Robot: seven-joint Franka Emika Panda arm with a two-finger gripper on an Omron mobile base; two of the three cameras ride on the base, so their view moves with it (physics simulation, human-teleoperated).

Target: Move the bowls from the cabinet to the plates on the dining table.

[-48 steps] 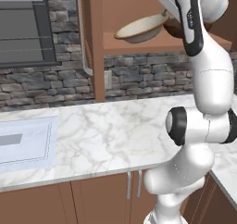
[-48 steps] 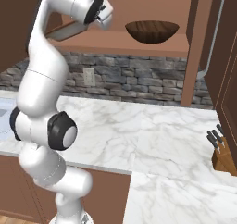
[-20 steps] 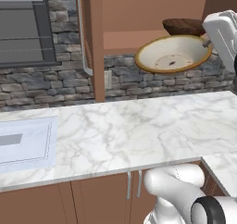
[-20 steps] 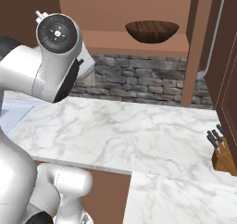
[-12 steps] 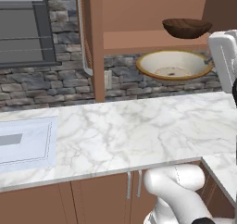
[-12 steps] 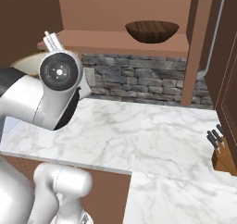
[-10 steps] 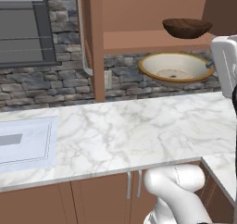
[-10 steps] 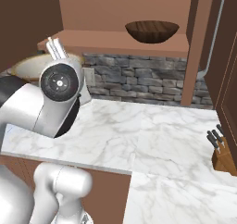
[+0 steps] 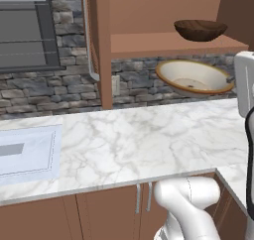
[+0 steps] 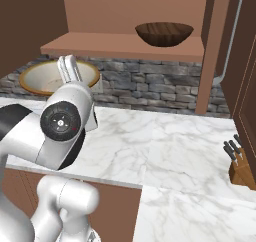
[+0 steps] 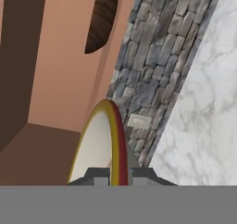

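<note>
You get the pinch from the hand view: gripper (image 11: 113, 174) clamped on the cream bowl's (image 9: 194, 78) rim. Base views show it tilted in the air over the counter (image 9: 149, 135), dark bowl (image 10: 164, 33) on the cabinet (image 10: 125, 46) shelf.

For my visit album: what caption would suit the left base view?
Cream bowl held above the marble counter; dark wooden bowl waits on the cabinet shelf.
</note>
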